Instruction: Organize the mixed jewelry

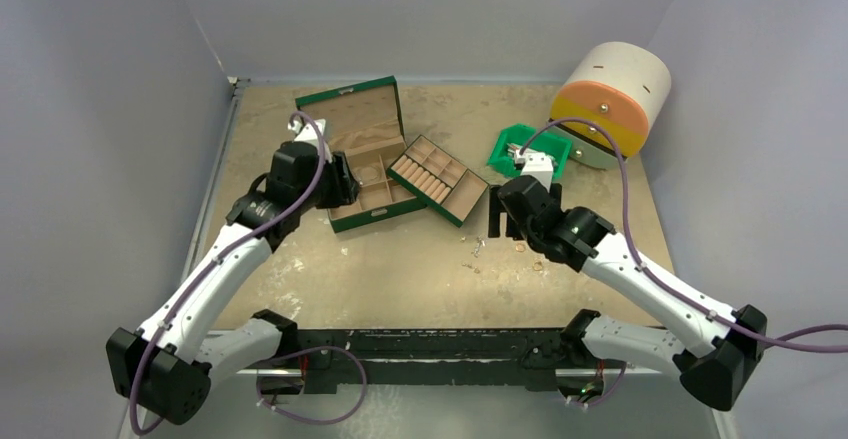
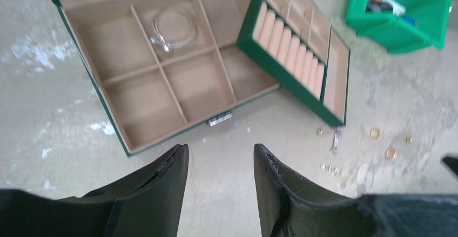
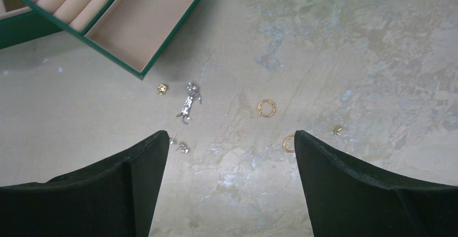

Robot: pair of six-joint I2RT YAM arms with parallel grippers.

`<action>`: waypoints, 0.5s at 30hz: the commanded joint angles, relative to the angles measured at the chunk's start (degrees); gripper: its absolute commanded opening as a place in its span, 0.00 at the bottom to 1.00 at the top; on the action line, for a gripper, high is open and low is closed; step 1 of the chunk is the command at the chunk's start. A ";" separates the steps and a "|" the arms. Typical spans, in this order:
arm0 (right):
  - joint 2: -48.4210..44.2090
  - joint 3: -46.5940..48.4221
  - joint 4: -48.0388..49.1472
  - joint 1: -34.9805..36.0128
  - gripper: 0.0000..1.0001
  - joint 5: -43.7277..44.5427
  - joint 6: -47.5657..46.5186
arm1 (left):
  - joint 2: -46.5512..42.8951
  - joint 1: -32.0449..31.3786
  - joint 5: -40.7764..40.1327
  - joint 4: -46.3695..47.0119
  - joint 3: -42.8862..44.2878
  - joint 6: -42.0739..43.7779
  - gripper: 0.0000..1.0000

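Jewelry (image 1: pixel 478 249) lies scattered on the counter (image 3: pixel 351 59), low centre of the overhead view, directly under the right arm (image 1: pixel 640 274).

Right jaws: spread wide, nothing held. Left jaws: also parted and empty, hovering at the front edge of the green box (image 2: pixel 146 113). The loose pieces sit low and slightly right of centre in that view, so the right arm is clearly nearer.

Right wrist view:
- Gold ring (image 3: pixel 266 108) just above the gap between the jaws, near centre.
- Second ring (image 3: pixel 289 144) at the inner edge of the frame-right finger, partly hidden.
- Silver trinket (image 3: pixel 189 102) left of centre. Its long axis is steep, upper right to lower left, roughly crosswise to the closing line.
- Tiny stud (image 3: pixel 161 89) near the tray (image 3: pixel 174 33) corner, which may crowd a reach there.

Bangle (image 2: pixel 173 29) already lies in an upper compartment of the box.
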 commanded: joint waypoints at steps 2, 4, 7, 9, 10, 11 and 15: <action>3.30 3.68 0.13 -5.14 0.88 -4.01 -4.57 | -5.26 0.37 7.95 4.24 -6.56 3.92 0.49; 4.53 3.99 1.69 -6.89 0.88 -7.76 -4.25 | -6.22 0.37 9.68 6.10 -8.62 3.94 0.49; 6.46 5.03 4.34 -8.01 0.87 -12.63 -2.36 | -7.96 0.37 10.68 8.90 -11.38 3.82 0.50; 8.54 6.04 5.68 -8.12 0.86 -14.60 -0.01 | -8.86 0.37 11.15 10.10 -12.17 3.84 0.50; 9.65 6.49 6.22 -8.12 0.86 -15.21 1.55 | -9.07 0.37 10.82 9.68 -11.80 4.26 0.50; 11.04 6.93 6.51 -8.04 0.86 -15.53 3.26 | -9.32 0.37 10.12 9.53 -11.69 4.51 0.50; 15.58 9.24 7.42 -8.18 0.84 -14.78 9.44 | -9.88 0.37 9.17 8.99 -11.69 5.01 0.50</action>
